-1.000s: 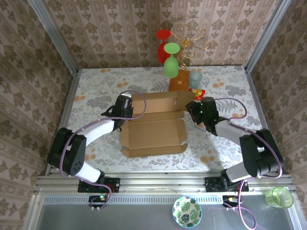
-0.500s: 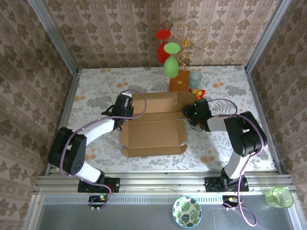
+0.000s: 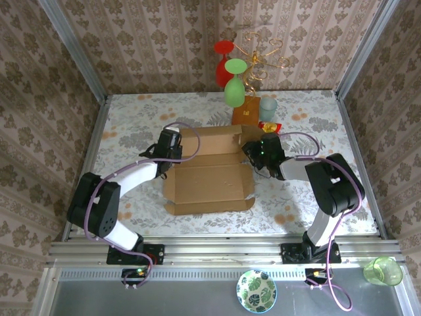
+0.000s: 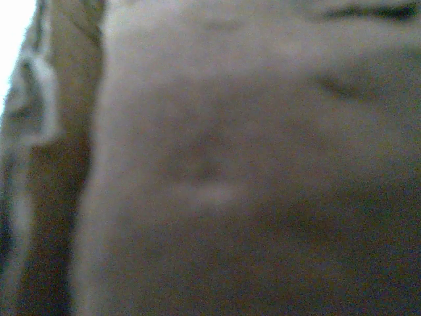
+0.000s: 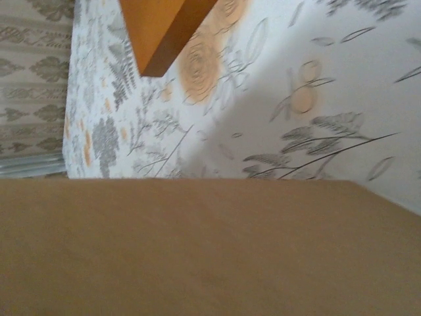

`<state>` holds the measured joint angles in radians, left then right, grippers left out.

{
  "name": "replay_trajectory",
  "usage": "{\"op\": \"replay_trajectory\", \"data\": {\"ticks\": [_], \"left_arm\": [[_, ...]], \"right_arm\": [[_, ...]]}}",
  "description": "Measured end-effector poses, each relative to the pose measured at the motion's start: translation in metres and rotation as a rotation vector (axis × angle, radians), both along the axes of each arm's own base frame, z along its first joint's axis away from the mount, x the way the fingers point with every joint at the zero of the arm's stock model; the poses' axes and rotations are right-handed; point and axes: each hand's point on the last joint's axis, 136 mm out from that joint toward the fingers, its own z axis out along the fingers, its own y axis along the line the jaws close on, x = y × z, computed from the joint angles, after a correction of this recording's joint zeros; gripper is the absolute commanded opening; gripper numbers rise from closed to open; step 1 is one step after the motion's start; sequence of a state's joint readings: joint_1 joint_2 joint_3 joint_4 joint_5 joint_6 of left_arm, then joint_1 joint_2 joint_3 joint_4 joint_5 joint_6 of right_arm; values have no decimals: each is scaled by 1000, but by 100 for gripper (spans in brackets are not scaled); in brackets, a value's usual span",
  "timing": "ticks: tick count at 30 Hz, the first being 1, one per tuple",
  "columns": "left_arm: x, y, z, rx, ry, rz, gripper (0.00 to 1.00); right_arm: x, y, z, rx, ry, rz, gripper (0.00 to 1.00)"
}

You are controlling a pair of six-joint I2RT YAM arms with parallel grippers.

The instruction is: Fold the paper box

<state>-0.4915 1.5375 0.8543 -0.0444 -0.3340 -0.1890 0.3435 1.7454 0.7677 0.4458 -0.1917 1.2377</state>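
**Task object.** The paper box (image 3: 214, 181) lies open at the centre of the table (image 3: 131, 125), slightly nearer the near edge than the far edge. Its base panel is flat. The rear panel stands raised toward the far edge, and the front flap lies flat toward the near edge.

**Left gripper.** The left gripper (image 3: 172, 146) is at the left rear corner of the box, against the end of the raised rear panel. Its jaws are clenched. Whether cardboard is pinched between them cannot be determined. The left wrist view shows blurred brown cardboard (image 4: 230, 164) at very close range.

**Right gripper.** The right gripper (image 3: 258, 151) is at the right rear corner of the box, touching the cardboard. The state of its jaws cannot be determined. In the right wrist view, a cardboard panel (image 5: 197, 250) covers the lower half.

**Other items.** A gold wire rack with a wooden base (image 3: 245, 113) stands near the far edge, just behind the box. A pale cup (image 3: 268, 107) stands beside the base.
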Motion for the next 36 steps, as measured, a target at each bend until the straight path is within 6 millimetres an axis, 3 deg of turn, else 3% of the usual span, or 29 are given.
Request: {"op": "replay_trajectory", "data": {"ticks": [8,16,20,27,31,36], "left_arm": [[-1,-3,-2,-12,8,-1,0],[-1,-3,-3,-17,10,5,0],[-1,-3,-3,-19,10,7,0],[-1,-3,-3,-19,10,7,0],[0,-1,-2,-21,7,12,0],[3,4,-2,-23,12,10,0]], "right_arm": [[-1,17,6,16,-5,42,32],[-4,39,-9,1,33,88,28],[-6,41,-19,-13,58,92,28],[-7,40,-18,-28,61,80,31],[-9,36,3,-31,33,75,38],[-12,24,76,-18,-115,83,42]]}}
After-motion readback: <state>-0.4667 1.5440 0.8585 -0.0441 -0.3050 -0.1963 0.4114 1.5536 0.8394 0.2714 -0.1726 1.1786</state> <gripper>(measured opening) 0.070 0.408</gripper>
